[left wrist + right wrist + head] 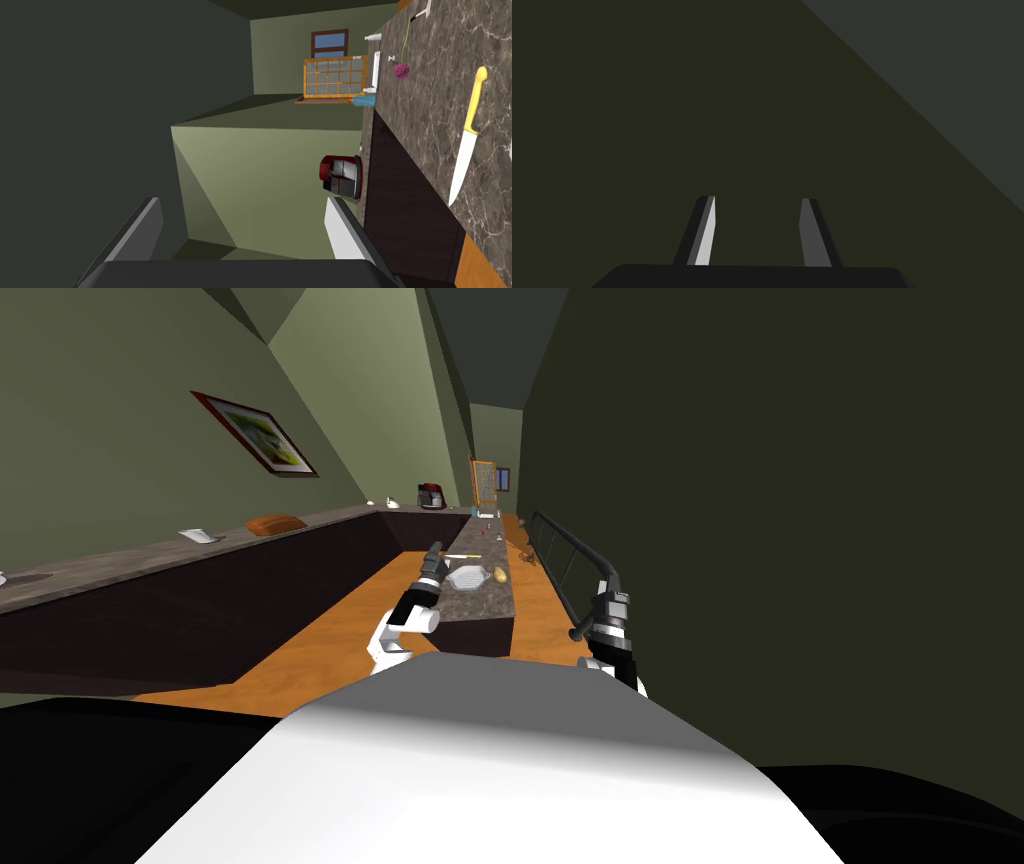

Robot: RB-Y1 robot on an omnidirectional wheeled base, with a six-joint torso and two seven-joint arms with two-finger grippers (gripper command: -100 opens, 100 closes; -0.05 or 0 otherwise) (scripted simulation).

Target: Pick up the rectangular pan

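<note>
Rectangular pan point(467, 578): lay pale grey on the marbled top of the island bench point(478, 610), near its close end, as the head view showed.
Left gripper point(434, 551): hung at the bench's left edge with the pan just beside it at about 4 o'clock. The robot's left wrist view showed its fingers wide apart with nothing between them.
Right gripper point(758, 200): was raised at the bench's 3 o'clock, next to a dark railed frame point(563, 556). Its fingers stood apart and empty before a flat dark olive surface, the gap narrower than the left's.
Knife point(467, 135): was a thin yellow streak at the pan's 12 o'clock in the head view. The left wrist view gave its yellow handle and white blade lying flat on the marble.
Lump point(499, 575): was yellow-brown and sat just beside the pan at its 3 o'clock.
Flower point(401, 70): had a purple head and lay farther along the bench, beyond the knife.
Red machine point(342, 175): stood on the wall bench point(150, 558), ahead of the left gripper.
</note>
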